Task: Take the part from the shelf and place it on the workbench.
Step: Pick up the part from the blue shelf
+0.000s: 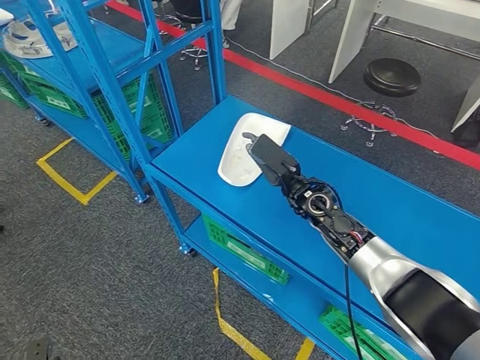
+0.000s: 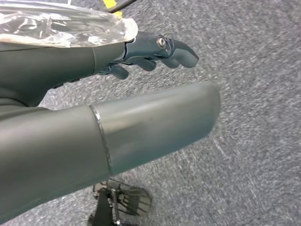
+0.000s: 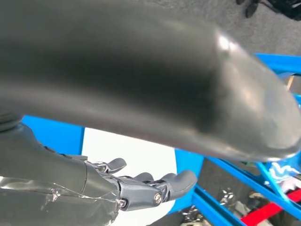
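Step in hand: reach for the pick-up. Right hand point(image 1: 271, 159) extended over the white part point(image 1: 241, 154), fingers stretched out and apart, holding nothing; actual contact with the part cannot be told.

Part: white moulded shell lying flat on the blue shelf point(image 1: 396, 217), near its far left corner.

Left hand point(image 2: 156, 49): hangs over grey carpet, fingers loosely extended, empty.

Next move, as judged: close the fingers round the part's edge and lift it level.

Writing: none legible; labels on the green crates point(image 1: 244, 250) too small to read.
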Robot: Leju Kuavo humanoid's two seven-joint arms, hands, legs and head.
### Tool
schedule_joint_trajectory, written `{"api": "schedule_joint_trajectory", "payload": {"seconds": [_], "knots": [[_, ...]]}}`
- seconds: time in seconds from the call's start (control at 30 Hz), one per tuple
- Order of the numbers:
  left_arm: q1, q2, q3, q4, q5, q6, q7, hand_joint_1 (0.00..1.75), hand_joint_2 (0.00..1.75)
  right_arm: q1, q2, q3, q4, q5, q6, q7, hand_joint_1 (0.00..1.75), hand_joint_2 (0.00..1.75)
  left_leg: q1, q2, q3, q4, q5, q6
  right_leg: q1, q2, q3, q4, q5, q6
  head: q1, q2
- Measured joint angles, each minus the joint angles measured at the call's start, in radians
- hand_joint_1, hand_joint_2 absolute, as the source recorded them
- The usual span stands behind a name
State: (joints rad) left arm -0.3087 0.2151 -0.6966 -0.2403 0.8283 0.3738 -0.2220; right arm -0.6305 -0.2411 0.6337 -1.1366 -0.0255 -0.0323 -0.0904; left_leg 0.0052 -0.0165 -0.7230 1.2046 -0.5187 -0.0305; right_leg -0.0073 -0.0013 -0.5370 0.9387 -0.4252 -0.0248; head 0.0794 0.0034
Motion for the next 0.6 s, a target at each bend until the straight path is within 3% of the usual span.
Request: {"api": "schedule_joint_trajectory", "payload": {"seconds": [0.03,0.07,0.1,0.17,0.23,0.27,0.4,0.53,0.6], "knots": [[0.003,-0.001,0.000,0.000,0.000,0.000,0.000,0.00,0.00,0.000,0.000,0.001,0.003,0.001,0.001,0.002,0.00,0.00,0.004,0.002,-0.023,0.042,-0.008,-0.004,0.000,-0.004,0.000,0.000,0.000,0.000,0.000,0.000],[0.005,-0.001,0.000,0.000,0.001,0.000,0.000,0.00,0.00,0.001,-0.001,0.002,0.006,0.002,0.001,0.004,0.00,0.00,0.008,0.004,-0.026,0.045,0.002,-0.008,-0.001,-0.006,-0.001,0.000,-0.001,0.001,-0.001,0.000],[0.006,0.000,0.000,0.000,0.001,0.000,0.000,0.00,0.00,0.001,-0.001,0.004,0.008,0.003,0.002,0.005,0.00,0.00,0.012,0.007,-0.007,0.005,0.030,-0.011,-0.002,-0.008,0.000,0.000,-0.002,0.002,-0.002,0.000],[0.004,0.001,0.000,0.000,0.002,0.000,0.000,0.00,0.00,-0.001,-0.001,0.005,0.012,0.006,0.001,0.009,0.00,0.00,0.018,0.015,0.069,-0.144,0.094,-0.014,-0.001,-0.012,0.003,0.003,-0.007,0.010,-0.004,0.000],[0.003,0.001,0.000,0.000,0.003,0.000,0.000,0.00,0.00,-0.006,-0.002,0.005,0.015,0.009,0.000,0.015,0.00,0.00,0.017,0.019,0.118,-0.240,0.121,-0.006,0.003,-0.014,0.002,0.008,-0.014,0.021,-0.002,0.000],[0.003,0.001,0.000,0.000,0.003,0.000,0.000,0.00,0.00,-0.009,-0.003,0.006,0.017,0.010,0.000,0.018,0.00,0.00,0.016,0.019,0.125,-0.253,0.120,-0.001,0.005,-0.014,0.001,0.011,-0.019,0.022,-0.001,0.000],[0.005,0.002,0.000,0.000,0.006,0.000,0.000,0.00,0.00,-0.014,-0.006,0.010,0.028,0.007,-0.001,0.036,0.00,0.00,0.011,0.016,0.129,-0.256,0.119,0.010,0.004,-0.014,0.005,0.012,-0.022,-0.003,0.006,0.000],[0.008,0.002,0.000,0.000,0.011,0.002,0.000,0.00,0.00,-0.015,-0.006,0.012,0.043,-0.029,-0.004,0.061,0.00,0.00,0.007,0.013,0.129,-0.255,0.116,0.019,0.001,-0.016,0.010,0.004,-0.020,0.003,0.008,0.000],[0.009,0.002,0.000,0.000,0.013,0.003,0.000,0.00,0.00,-0.015,-0.006,0.011,0.048,-0.046,-0.008,0.066,0.00,0.00,0.005,0.013,0.129,-0.255,0.115,0.021,-0.001,-0.016,0.011,0.002,-0.019,0.016,0.008,0.000]]}}
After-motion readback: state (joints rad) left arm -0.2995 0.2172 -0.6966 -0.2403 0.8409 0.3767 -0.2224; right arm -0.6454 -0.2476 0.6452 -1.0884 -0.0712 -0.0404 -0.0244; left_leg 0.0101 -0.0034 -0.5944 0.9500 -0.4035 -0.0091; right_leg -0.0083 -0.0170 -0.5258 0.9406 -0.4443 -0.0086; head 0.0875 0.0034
